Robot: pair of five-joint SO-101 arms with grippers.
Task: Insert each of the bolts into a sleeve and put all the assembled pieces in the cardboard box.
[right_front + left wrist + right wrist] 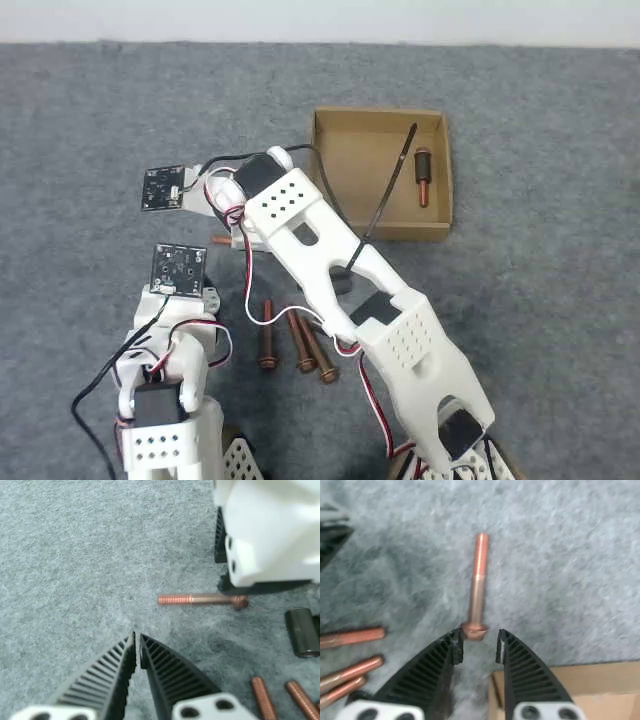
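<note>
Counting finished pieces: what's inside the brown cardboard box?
One copper bolt in a black sleeve. A white arm and black cable hide part of the cardboard box's floor.

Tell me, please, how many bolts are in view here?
5 bolts. Three lie together on the carpet, one lies at the right hand's tips, and one sits in a sleeve inside the cardboard box. Others may hide beneath the right arm.
</note>
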